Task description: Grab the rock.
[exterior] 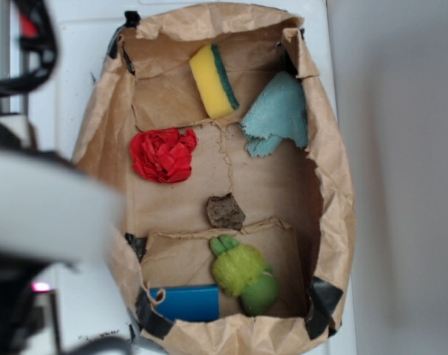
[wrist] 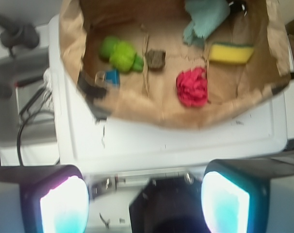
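We log a torn-open brown paper bag [exterior: 331, 192] lying flat on a white surface [wrist: 186, 141], forming a shallow tray. The small dark grey-brown angular rock [exterior: 225, 211] sits on the bag floor near its centre, and we use it as our landmark. Touching or nearly touching the rock's near edge in the exterior view lies the green plush toy [exterior: 242, 274]; beside the toy, toward the bag's corner, we see a flat blue rectangular block [exterior: 185, 303]. On the rock's left and a little farther away sits the wrinkly red cloth ball [exterior: 163, 154], apart from it. Well beyond the rock lie the yellow sponge with green scouring layer [exterior: 214, 80] and, to its right, the pale teal cloth [exterior: 279, 117].

In the wrist view, we note the gripper [wrist: 144, 206] outside the bag, well apart from the rock [wrist: 156, 59]. Its two fingers stand wide apart with nothing between them.
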Action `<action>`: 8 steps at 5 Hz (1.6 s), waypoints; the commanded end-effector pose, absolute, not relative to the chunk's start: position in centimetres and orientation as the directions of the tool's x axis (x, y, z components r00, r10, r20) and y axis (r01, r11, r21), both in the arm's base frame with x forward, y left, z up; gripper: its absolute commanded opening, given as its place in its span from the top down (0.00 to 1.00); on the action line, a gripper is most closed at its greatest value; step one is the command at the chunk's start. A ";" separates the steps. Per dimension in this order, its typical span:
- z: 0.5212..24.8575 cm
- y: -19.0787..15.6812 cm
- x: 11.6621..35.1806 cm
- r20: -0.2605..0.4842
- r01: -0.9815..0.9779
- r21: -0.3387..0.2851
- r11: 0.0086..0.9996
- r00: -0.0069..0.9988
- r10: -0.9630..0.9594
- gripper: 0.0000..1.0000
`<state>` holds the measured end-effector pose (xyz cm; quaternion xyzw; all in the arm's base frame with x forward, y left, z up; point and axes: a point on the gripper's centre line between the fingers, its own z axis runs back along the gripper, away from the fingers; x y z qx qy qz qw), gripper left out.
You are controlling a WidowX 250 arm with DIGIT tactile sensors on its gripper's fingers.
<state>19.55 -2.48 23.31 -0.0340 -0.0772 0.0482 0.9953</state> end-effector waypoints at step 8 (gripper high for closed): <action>13.7 0.4 28.4 0.239 0.009 -0.022 1.000 0.971 -0.004 0.00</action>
